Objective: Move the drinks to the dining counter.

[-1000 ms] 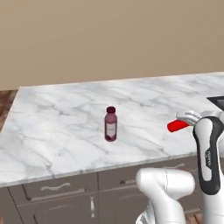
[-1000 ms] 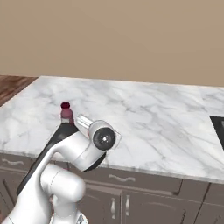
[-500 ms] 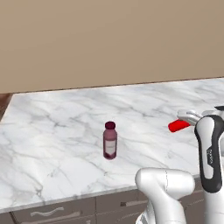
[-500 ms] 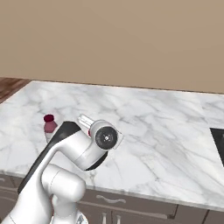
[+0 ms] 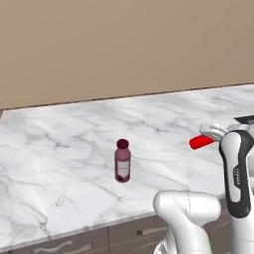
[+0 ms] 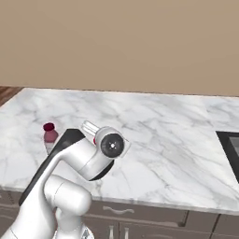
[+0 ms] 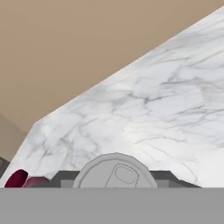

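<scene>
The maroon bottle [image 5: 122,161] with its dark-red cap stands upright on the dining counter [image 5: 59,134], left of the arm. Its top [image 6: 49,134] peeks out beside the arm, and its cap [image 7: 17,178] sits at the lower left of the hand view. My gripper [image 5: 207,137] is shut on the small red can [image 5: 200,142], holding it tilted on its side in the air above the counter's right part. The can's grey lid [image 7: 116,172] sits between the fingers. From the right, a sliver of the can [image 6: 94,139] shows behind the wrist.
A plain tan wall [image 5: 124,44] backs the marbled counter [image 6: 177,135]. A dark cooktop [image 6: 232,150] lies at its right end. Grey drawer fronts [image 5: 64,244] run below the front edge. Open marble lies between the bottle and the can.
The whole picture has shifted: the base has driven closer to the counter and sideways. The bottle stands as before, and the gripper still holds the can.
</scene>
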Tool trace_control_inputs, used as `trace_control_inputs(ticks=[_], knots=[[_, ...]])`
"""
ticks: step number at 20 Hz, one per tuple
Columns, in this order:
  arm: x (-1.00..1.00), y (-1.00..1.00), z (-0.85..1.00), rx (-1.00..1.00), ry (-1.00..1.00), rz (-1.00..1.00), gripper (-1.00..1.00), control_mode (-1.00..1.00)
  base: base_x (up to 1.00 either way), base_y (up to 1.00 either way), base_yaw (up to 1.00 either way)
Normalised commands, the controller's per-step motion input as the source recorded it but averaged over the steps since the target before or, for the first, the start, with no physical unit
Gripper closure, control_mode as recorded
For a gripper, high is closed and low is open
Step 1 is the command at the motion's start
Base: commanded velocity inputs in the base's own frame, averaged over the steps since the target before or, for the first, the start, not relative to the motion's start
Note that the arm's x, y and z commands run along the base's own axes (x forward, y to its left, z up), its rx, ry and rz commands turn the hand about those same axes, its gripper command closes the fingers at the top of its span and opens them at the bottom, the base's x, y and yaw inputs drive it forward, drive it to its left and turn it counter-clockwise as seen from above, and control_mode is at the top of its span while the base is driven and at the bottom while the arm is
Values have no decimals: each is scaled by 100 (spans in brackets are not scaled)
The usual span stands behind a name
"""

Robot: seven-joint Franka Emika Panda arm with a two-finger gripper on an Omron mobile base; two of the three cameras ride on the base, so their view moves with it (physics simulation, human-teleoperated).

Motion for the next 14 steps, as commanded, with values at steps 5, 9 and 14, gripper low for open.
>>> trace_control_inputs(ticks=[5, 9, 14], knots=[[0, 0, 0, 0, 0, 0, 100, 100, 91, 0, -40], [58, 0, 0, -6, 18, -38, 100, -100, 0, 0, 0], [25, 0, 5, -5, 24, -38, 100, -100, 0, 0, 0]])
